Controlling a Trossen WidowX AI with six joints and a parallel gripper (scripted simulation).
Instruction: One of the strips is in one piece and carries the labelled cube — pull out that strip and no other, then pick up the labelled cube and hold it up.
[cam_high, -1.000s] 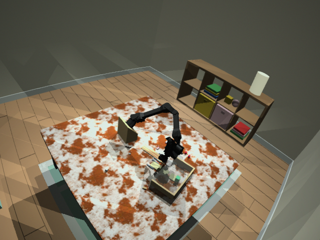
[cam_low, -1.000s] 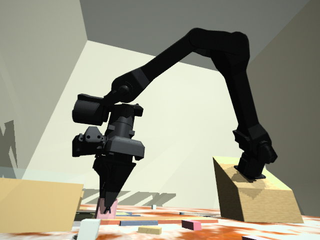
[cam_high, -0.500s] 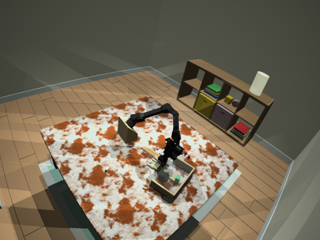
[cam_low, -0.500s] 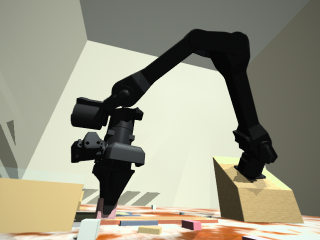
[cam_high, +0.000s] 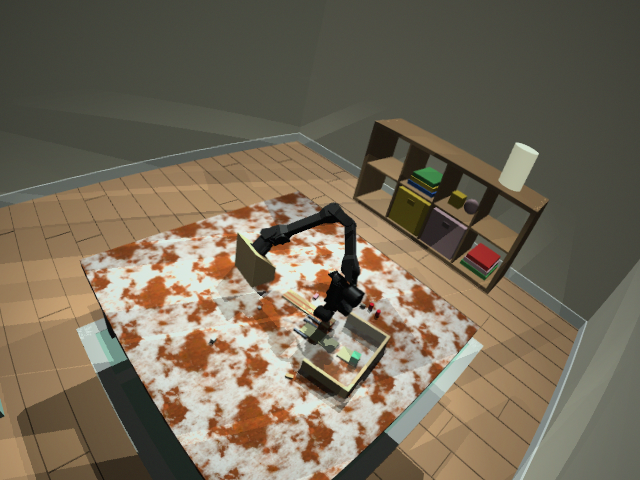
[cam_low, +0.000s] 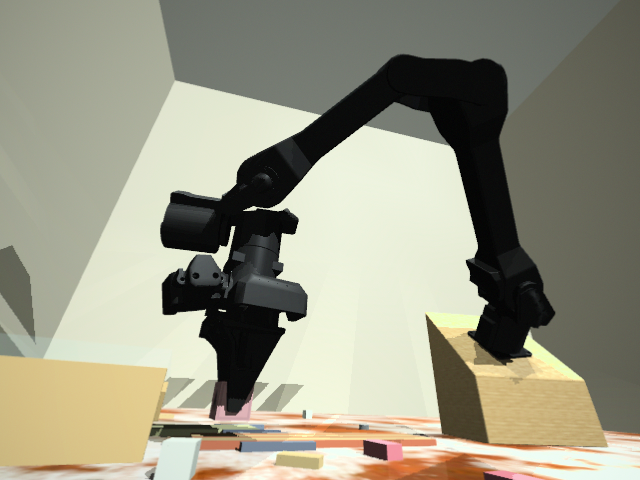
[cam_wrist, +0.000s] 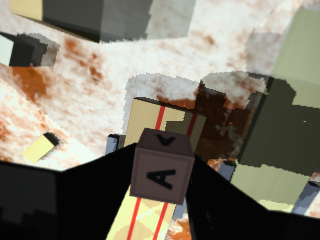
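Note:
The labelled cube (cam_low: 219, 401) (cam_wrist: 145, 172) is pink and shows a black A in the wrist view. My gripper (cam_high: 326, 324) (cam_low: 236, 409) (cam_wrist: 162, 154) points down and is shut on it, one finger on each side. The cube seems to hang slightly above a pale strip (cam_high: 296, 300) (cam_wrist: 147, 116) with two red lines. That strip runs below it between blue rails (cam_wrist: 111, 145) (cam_low: 279, 445). A pale green strip (cam_high: 311, 331) (cam_wrist: 270, 182) lies beside it, partly in shadow; I cannot tell if it is in one piece. A green cube (cam_high: 354, 357) sits farther along, inside the box outline.
An open-sided wooden box (cam_high: 325, 380) (cam_low: 72, 413) stands close by. Two red pieces (cam_high: 371, 306) (cam_high: 377, 313) stand near it. Small blocks lie around: yellow (cam_high: 290, 376) (cam_low: 299, 459) (cam_wrist: 40, 147), pink (cam_low: 379, 449) and white (cam_low: 178, 458). The arm's wooden base (cam_high: 253, 266) (cam_low: 532, 413) is behind.

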